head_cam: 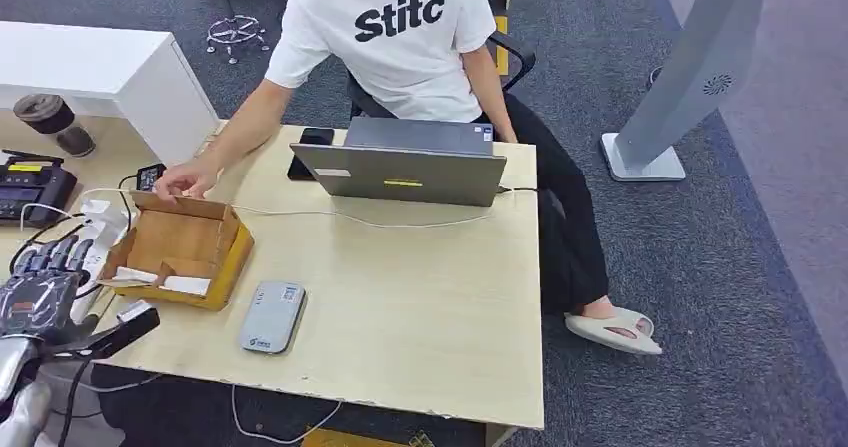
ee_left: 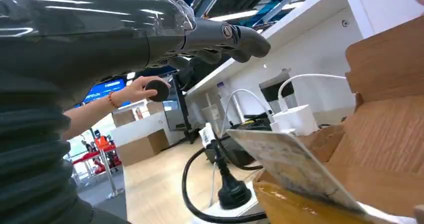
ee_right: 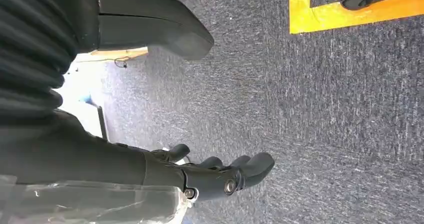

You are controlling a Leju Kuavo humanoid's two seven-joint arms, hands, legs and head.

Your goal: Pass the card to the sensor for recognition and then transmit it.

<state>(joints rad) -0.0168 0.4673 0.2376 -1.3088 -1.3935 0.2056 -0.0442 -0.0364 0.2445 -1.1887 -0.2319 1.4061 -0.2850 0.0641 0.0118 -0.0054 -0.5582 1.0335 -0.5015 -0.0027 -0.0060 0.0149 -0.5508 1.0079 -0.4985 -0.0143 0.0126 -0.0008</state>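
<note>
Black letters reading "Stitc" run across the chest of the white T-shirt [head_cam: 400, 27] worn by the person seated at the far side of the table. The flat grey card reader [head_cam: 272, 316] near the front edge carries a small label and a logo, both too small to read.

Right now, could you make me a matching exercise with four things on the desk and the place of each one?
Things:
1. card reader
2. cardboard box
3. laptop
4. left hand

Places:
A. at the desk's far edge, before the person
B. beside the desk's left edge, open
C. flat near the desk's front edge
D. under the person's hand

Pairs: 1-C, 2-D, 3-A, 4-B
</note>
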